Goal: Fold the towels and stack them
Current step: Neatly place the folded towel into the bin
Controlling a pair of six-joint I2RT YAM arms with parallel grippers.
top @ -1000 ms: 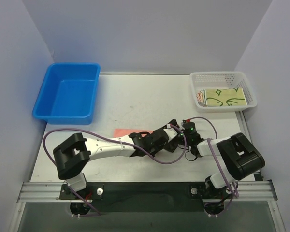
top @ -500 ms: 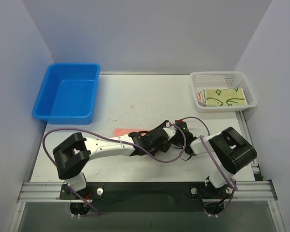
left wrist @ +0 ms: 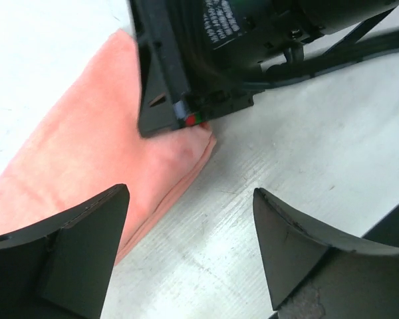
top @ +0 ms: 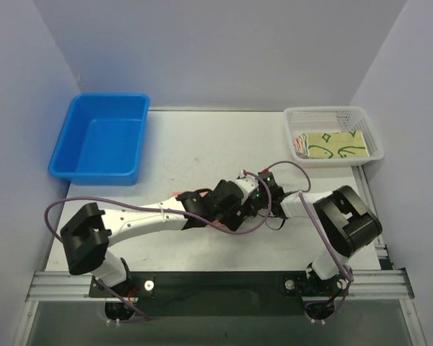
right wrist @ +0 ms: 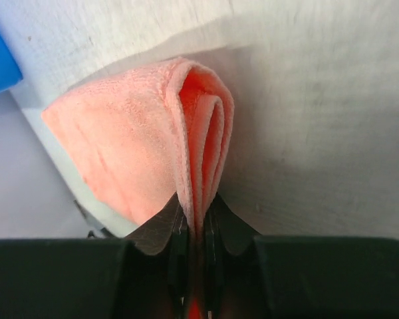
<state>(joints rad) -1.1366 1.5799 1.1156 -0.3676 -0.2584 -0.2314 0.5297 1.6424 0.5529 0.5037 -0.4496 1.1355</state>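
A: Pale walls around a white table [top: 202, 144]. What stands on it, biggest first?

B: A blue bin [top: 101, 137], well ahead of the left gripper and out to its left. Then a white basket [top: 332, 137], ahead of the right gripper and off to its right. A folded pale yellow towel with green drawings [top: 337, 144] lies flat inside it, with some coloured edges beside it.

A: And the one being worked on?

B: The pink towel [right wrist: 133, 133]. It lies on the table straight in front of the right gripper [right wrist: 196, 219], doubled over, with its looped fold running into the jaws. From above, the two arms cover nearly all of it.

A: What changed in the last second?

B: The hold swapped sides. The left gripper [left wrist: 189, 193] was clamped a second ago. Now its jaws stand wide with nothing between them, and the towel sits just below, toward its left finger. The right one was spread wide and has now pinched down on the folded layers.

A: Meaning?

B: I judge that the fold is made and handed over. The basket is on the right arm's side, so carrying the towel onto the yellow one looks like the next step. The pinch holds one edge only, so the layers could sag apart on the way.
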